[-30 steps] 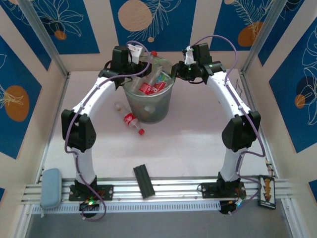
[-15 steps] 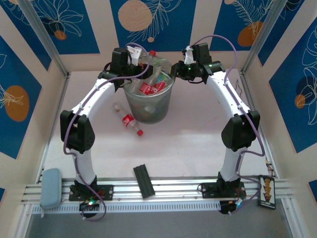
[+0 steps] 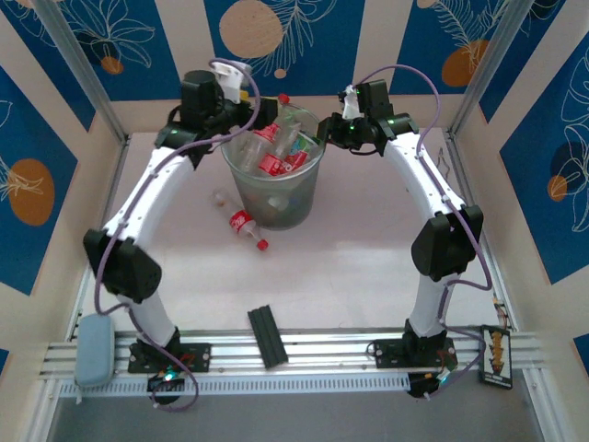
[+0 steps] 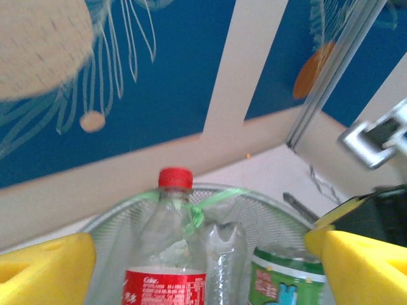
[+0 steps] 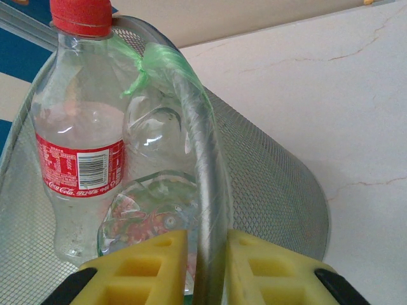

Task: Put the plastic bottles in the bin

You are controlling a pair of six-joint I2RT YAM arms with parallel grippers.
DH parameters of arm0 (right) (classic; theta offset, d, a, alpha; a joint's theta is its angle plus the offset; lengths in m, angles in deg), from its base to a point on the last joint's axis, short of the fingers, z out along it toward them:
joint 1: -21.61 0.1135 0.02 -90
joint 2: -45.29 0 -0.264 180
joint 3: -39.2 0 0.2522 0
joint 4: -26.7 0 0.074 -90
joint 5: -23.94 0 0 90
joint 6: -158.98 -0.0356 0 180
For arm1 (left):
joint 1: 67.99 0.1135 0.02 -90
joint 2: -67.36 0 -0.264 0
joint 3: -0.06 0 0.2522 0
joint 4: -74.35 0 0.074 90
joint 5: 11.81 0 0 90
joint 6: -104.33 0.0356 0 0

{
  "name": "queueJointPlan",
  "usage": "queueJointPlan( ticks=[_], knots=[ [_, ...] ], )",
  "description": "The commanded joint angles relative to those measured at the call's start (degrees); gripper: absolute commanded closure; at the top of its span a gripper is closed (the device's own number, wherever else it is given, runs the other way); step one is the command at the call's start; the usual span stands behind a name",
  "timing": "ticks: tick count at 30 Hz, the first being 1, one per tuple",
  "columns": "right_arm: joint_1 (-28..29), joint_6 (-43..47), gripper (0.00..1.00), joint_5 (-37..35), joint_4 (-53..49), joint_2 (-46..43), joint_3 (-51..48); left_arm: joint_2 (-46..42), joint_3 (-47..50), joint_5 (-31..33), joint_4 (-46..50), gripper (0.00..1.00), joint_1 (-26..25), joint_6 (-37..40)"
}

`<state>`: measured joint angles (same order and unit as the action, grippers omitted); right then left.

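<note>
The bin point(image 3: 276, 198) stands on the table point(image 3: 368, 267). On the bin's right side, my right gripper point(image 5: 206, 254) has its fingers pressed together on the rim point(image 5: 203, 159). I judge this pinch steadies the bin so that it does not tip as bottles land. My left gripper point(image 4: 203, 260) hovers over the bin's left rim, fingers spread wide, holding and touching nothing. Inside the bin, bottles point(image 3: 276, 152) pile up. A red-capped bottle point(image 5: 79, 146) stands at the bin's far wall, with a green bottle point(image 4: 280, 279) near it. In front of the bin lies a red-labelled bottle point(image 3: 247, 227).
</note>
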<state>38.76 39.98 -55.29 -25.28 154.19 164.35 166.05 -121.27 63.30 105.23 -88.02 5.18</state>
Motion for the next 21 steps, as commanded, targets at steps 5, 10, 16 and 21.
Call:
queueJointPlan(
  ticks=[5, 10, 16, 21],
  knots=[
    [0.45, 1.00, 0.77, 2.18, 0.16, -0.58, -0.48, -14.63, 13.01, 3.07, 10.47, 0.04, 9.49, -8.95],
    [0.06, 1.74, 0.77, 2.23, -0.26, -0.71, -0.17, -22.46, 36.30, -5.11, -2.07, 0.06, 19.36, -24.95],
    [-0.22, 1.80, 0.77, 2.64, -0.20, -0.95, -0.77, -23.68, 53.93, -6.23, -13.89, 0.12, 21.04, -37.84],
    [-0.40, 1.40, 0.77, 2.77, 0.88, -1.29, -1.96, -18.50, 61.10, -6.19, -21.00, 0.13, 18.94, -43.32]
  ],
)
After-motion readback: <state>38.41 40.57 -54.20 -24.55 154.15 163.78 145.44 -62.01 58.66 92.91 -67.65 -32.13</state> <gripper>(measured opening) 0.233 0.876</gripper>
